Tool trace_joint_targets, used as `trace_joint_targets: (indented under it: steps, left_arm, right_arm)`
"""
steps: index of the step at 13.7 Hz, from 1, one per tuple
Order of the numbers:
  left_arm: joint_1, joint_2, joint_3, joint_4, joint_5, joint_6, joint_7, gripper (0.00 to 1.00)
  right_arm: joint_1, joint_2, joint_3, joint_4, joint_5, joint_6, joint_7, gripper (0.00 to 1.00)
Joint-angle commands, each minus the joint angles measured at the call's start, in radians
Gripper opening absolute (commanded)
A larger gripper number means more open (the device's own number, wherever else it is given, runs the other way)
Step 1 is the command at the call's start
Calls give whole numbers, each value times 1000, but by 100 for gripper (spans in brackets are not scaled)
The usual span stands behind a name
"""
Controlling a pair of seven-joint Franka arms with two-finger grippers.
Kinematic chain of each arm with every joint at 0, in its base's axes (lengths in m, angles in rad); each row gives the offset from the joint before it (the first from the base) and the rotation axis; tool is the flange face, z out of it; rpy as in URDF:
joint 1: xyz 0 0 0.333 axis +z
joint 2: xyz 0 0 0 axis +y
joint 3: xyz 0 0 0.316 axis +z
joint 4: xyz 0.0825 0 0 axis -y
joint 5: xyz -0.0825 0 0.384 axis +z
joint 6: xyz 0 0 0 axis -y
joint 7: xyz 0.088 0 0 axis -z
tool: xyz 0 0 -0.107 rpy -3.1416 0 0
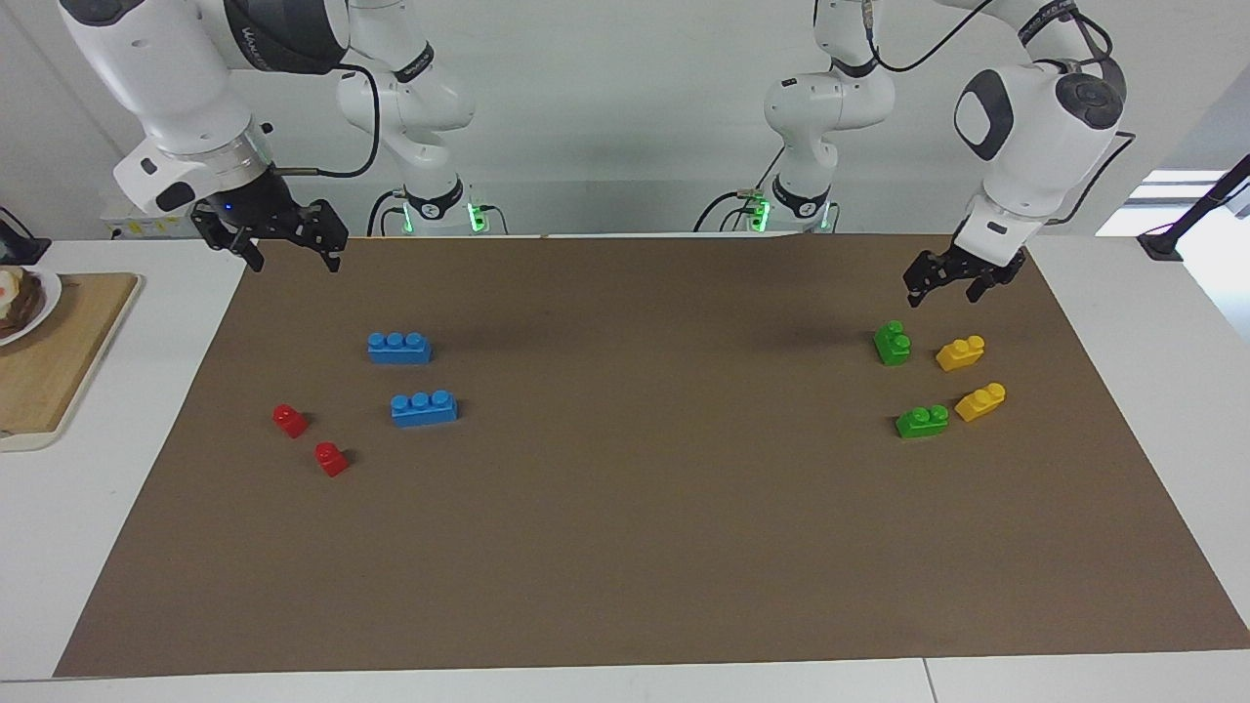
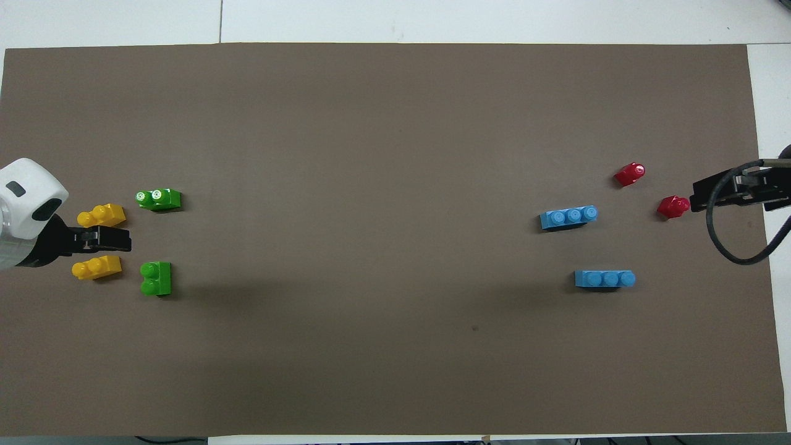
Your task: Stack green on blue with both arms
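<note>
Eight moulded plastic toy bricks lie on the brown paper mat (image 1: 625, 547) that covers the white table (image 1: 146, 586): two green, two blue, two yellow, two red.

The two bright green two-stud bricks sit at the left arm's end. The nearer green brick (image 1: 892, 343) (image 2: 156, 278) has its studs in a line running toward the robots; the farther green brick (image 1: 922, 421) (image 2: 158, 198) lies crosswise. Just beside each, closer to the table's end, lies a yellow two-stud brick: the nearer yellow brick (image 1: 961, 352) (image 2: 96, 267) and the farther yellow brick (image 1: 980, 400) (image 2: 101, 215).

The two bright blue three-stud bricks lie toward the right arm's end, well apart from the green ones: the nearer blue brick (image 1: 398, 347) (image 2: 604, 279) and the farther blue brick (image 1: 424, 407) (image 2: 568, 217). Two small glossy red one-stud bricks (image 1: 290, 420) (image 1: 331, 458) lie farther out than the blue pair and closer to the table's end.

The left pincer (image 1: 957, 285) (image 2: 102, 239) hangs low by the nearer green brick, fingers parted wide and holding nothing. The right pincer (image 1: 293, 256) (image 2: 729, 191) hangs over the mat's end nearest its base, fingers spread wide and empty.

Off the mat, a wooden board (image 1: 59, 351) carries a white plate (image 1: 29, 303). The lettering on the right arm's dark cover is partly hidden and unreadable.
</note>
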Motion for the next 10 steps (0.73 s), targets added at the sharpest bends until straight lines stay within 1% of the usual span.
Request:
trace_joint_targets:
  steps: [1,2,3,5,7,9,10]
  left_arm:
    - [12,16,-6,-61,-8,88,36,100]
    - [18,30,-7,-68,-8,96,39,100]
    - [32,40,-7,-81,-8,108,42,100]
    - [33,44,-7,-135,-8,173,50,100]
    - [33,53,-7,-175,-8,219,55,100]
    - [53,68,-7,-216,-8,252,53,100]
    - [61,68,-7,-226,-8,260,52,100]
  right_arm:
    - [-13,-55,5,-99,15,69,86,99]
    - [-14,-72,4,-151,44,127,214,99]
    - [-22,-77,-1,-180,86,166,336,99]
    - [-28,-58,-1,-185,105,186,522,97]
    - [-29,-18,-1,-185,151,223,759,96]
    - [-36,43,-1,-176,214,241,1027,96]
    - [-51,69,-3,-173,257,257,1070,96]
